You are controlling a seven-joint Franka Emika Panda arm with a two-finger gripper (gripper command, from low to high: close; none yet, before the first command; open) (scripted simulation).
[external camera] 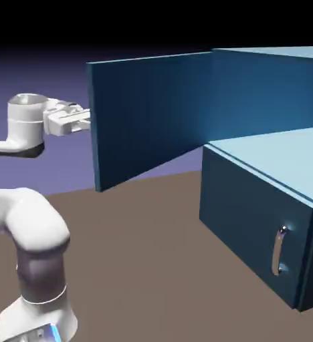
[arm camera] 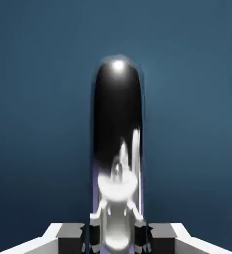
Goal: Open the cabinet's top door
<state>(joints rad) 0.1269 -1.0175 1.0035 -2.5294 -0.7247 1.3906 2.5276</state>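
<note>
The dark teal-blue cabinet (external camera: 269, 87) fills the exterior view's right. Its top door (external camera: 149, 117) stands swung far out to the left, its inner face showing. My gripper (external camera: 85, 121) sits at the door's outer free edge, on the side hidden from this view. In the hand view the long silver handle (arm camera: 117, 124) runs up the middle against the door's blue panel (arm camera: 38, 124), and my gripper (arm camera: 117, 235) is shut on the handle's lower end, with the grey fingertips (arm camera: 71, 237) pressed to either side.
The shorter lower panel (external camera: 246, 214) is closed, with its small silver handle (external camera: 278, 251) near the right edge. The brown table (external camera: 152, 267) spreads in front of the cabinet. My arm's white base (external camera: 35, 267) rises at the lower left.
</note>
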